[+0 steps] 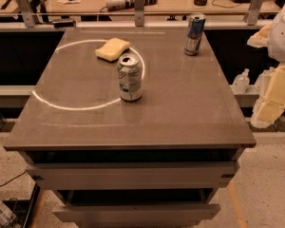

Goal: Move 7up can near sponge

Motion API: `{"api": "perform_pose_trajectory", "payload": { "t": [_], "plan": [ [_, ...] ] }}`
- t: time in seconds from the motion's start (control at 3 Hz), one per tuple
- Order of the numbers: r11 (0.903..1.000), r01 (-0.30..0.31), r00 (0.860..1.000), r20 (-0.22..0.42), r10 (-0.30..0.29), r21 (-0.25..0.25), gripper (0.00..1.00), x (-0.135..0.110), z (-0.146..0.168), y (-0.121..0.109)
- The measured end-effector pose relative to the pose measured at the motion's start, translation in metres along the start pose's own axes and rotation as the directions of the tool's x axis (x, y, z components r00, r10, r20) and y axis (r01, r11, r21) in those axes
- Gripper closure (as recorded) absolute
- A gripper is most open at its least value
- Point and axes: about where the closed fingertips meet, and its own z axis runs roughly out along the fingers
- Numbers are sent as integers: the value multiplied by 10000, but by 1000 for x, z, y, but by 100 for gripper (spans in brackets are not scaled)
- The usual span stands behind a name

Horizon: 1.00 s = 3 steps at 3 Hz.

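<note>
1. The grey table (pixel 180 113) fills most of the view. Its glossy top is seen from the front and above.
2. Two drawers sit under the top, the upper drawer (pixel 133 175) and the lower drawer (pixel 133 212). Both are pulled out a little.
3. A long wooden desk (pixel 175 1) runs across the back beyond the table, with cables and small items on it.
4. A thin ring of light (pixel 61 104) is reflected on the left half of the tabletop.
5. The gripper (pixel 275 96) shows as pale yellow parts at the right edge of the view. It is off the table's right side and well apart from everything on the top. It is fully open, and it holds nothing that can be seen.
6. The 7up can (pixel 130 78) stands upright on the left-centre of the table, its opened top facing up. It sits on the right arc of the ring, near the sponge and in front of it, not touching.
7. The sponge (pixel 112 49) lies flat towards the back left, on the ring's far arc.
8. A blue-and-silver can (pixel 194 34) stands upright at the back right, well apart from the other two.
9. A small clear bottle (pixel 241 81) stands past the table's right side.
</note>
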Motion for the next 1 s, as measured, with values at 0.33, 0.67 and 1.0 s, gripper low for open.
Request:
{"api": "perform_pose_trajectory", "payload": {
  "t": [0.33,0.67,1.0],
  "plan": [
    [10000,28,10000,34,-29,51,0,-2,-1,0],
    [9990,-386,9965,754,369,207,0,-15,3,-3],
    [9897,-1411,9672,2166,1328,233,0,-38,18,-10]
  ]
}}
